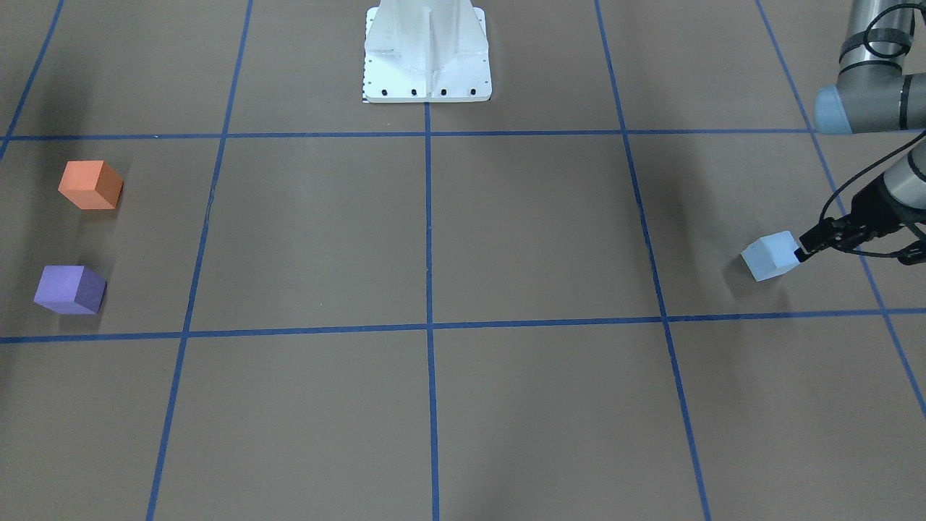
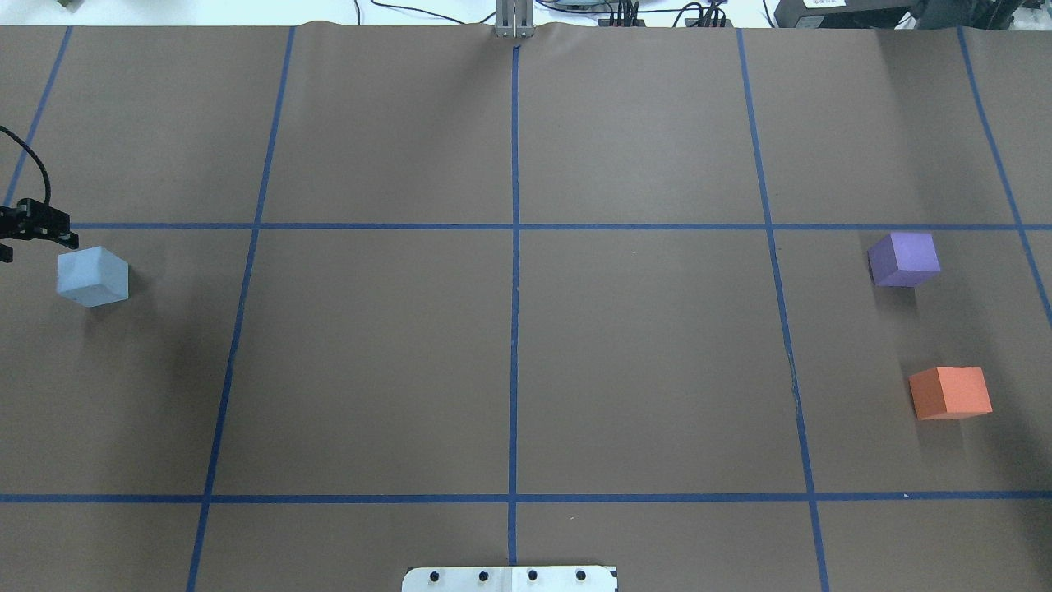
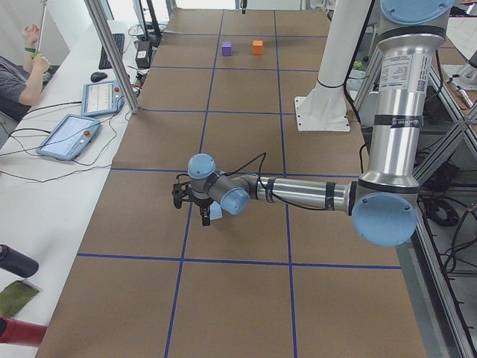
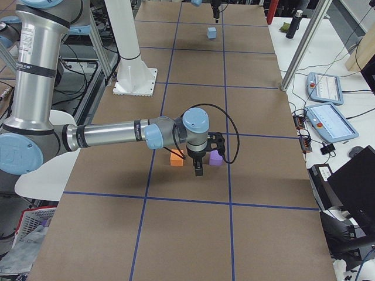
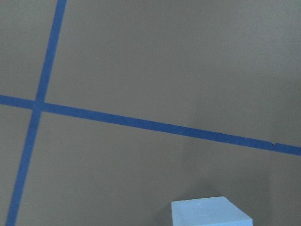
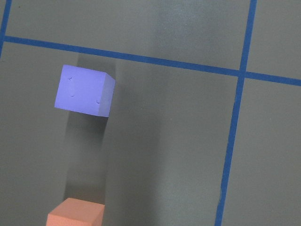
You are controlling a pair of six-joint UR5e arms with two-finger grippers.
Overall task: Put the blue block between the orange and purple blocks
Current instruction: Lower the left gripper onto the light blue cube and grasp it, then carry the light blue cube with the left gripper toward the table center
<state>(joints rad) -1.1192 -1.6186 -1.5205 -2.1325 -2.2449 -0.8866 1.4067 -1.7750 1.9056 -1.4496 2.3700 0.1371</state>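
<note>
The blue block [image 1: 771, 257] sits on the counter [image 1: 535, 231] at the robot's far left, well apart from the orange block [image 1: 90, 185] and purple block [image 1: 70, 289] at the opposite end; the left tool [image 1: 804, 250] hangs just beside it, perhaps touching an edge, and it is spread wide open; the right tool [image 4: 198, 167] hovers over the other two, equally open; the cube looks like light, matte, slightly soft foam, so I'd pinch two opposite flat faces gently, not corners.
</note>
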